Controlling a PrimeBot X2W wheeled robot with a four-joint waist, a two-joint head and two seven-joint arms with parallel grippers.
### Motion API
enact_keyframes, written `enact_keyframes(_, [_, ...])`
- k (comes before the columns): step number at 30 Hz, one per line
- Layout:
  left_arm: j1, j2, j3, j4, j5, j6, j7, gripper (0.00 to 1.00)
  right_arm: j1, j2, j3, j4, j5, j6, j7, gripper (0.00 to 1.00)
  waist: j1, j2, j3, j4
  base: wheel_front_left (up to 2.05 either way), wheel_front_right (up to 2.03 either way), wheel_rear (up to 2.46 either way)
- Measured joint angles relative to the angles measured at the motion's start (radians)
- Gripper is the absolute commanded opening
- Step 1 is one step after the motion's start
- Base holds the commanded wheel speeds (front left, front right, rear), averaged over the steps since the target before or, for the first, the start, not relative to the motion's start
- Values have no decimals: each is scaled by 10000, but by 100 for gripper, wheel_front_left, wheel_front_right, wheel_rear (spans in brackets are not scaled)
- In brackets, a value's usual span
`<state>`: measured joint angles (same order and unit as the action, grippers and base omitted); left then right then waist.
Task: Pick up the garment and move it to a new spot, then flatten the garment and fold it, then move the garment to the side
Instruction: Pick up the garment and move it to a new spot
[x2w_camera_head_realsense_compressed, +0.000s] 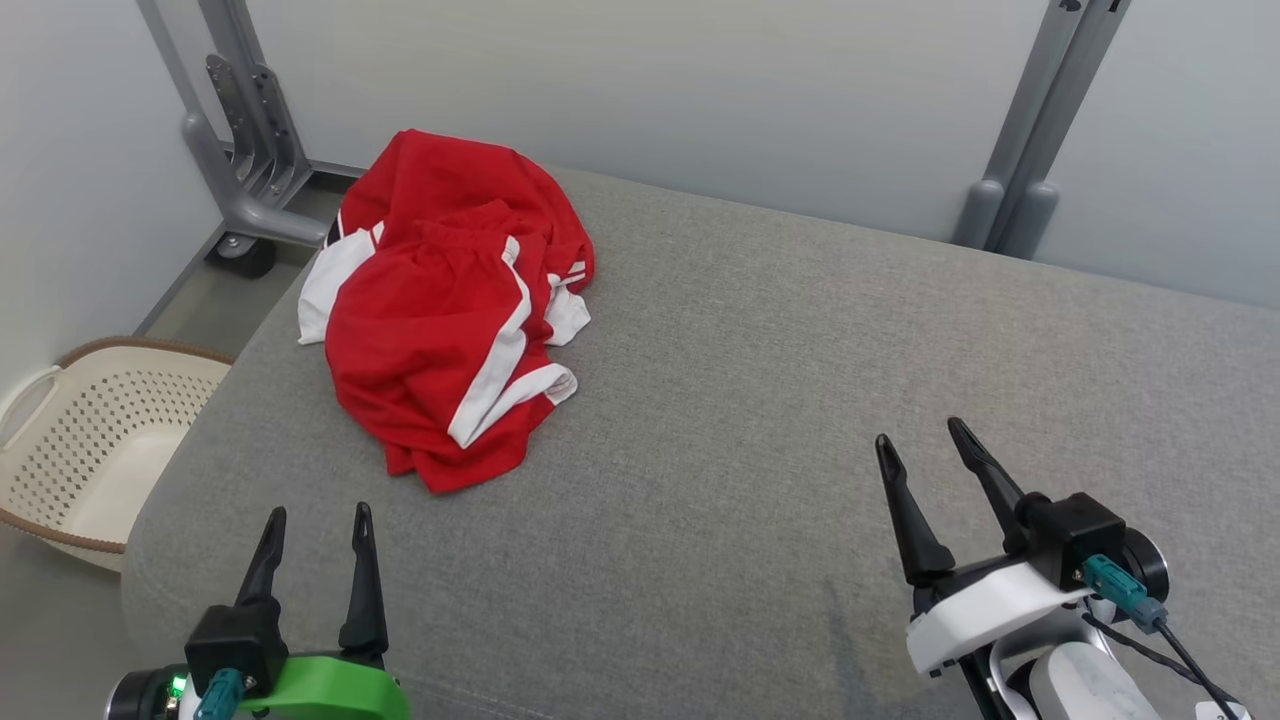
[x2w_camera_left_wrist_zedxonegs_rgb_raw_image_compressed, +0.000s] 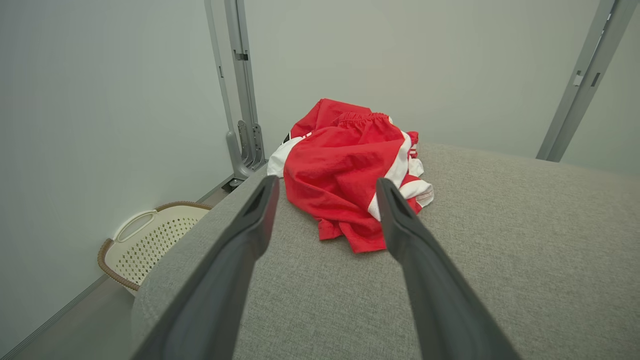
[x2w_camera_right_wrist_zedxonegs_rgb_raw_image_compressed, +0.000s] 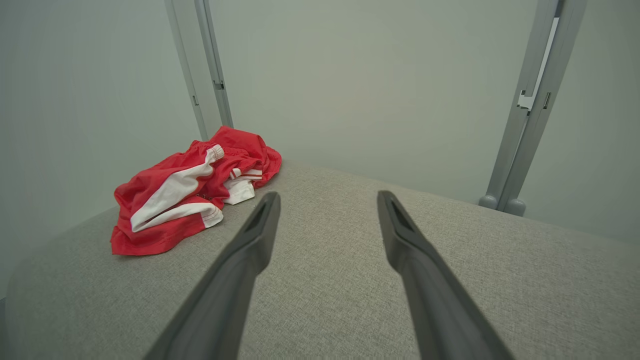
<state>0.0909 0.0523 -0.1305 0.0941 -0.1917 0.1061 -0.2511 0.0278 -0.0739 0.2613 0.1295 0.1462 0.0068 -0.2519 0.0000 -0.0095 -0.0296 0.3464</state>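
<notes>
The garment (x2w_camera_head_realsense_compressed: 440, 300) is a crumpled red piece with white stripes, lying in a heap at the far left of the grey cushioned surface (x2w_camera_head_realsense_compressed: 760, 380). In the left wrist view the garment (x2w_camera_left_wrist_zedxonegs_rgb_raw_image_compressed: 345, 165) lies just beyond the fingertips; in the right wrist view the garment (x2w_camera_right_wrist_zedxonegs_rgb_raw_image_compressed: 185, 195) sits off to the left. My left gripper (x2w_camera_head_realsense_compressed: 318, 512) hovers open near the front left edge, well short of the cloth. At the lower right my right gripper (x2w_camera_head_realsense_compressed: 918, 432) is open too, with nothing between its fingers.
A cream perforated laundry basket (x2w_camera_head_realsense_compressed: 90, 440) stands on the floor left of the surface. Grey metal frame posts (x2w_camera_head_realsense_compressed: 240, 130) rise behind the garment, another post (x2w_camera_head_realsense_compressed: 1020, 170) at the back right. Pale walls close the space behind.
</notes>
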Motion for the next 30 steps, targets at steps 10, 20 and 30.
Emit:
enact_keyframes(10, [-1463,257,155,309,-293,-188,410,100,-352,-211,31,31,-251,104,0,100,0,0,200,-557,0,0,0])
enact_keyframes(20, [-3659,621,755,984,-625,-311,1509,100,-1014,-368,35,-232,-403,192,0,100,0,0,817,-1133,0,0,0])
enact_keyframes(30, [-5113,709,986,2234,-853,-295,2347,100,-1632,-648,-13,-550,-571,282,-27,100,0,0,1754,-1770,0,0,0])
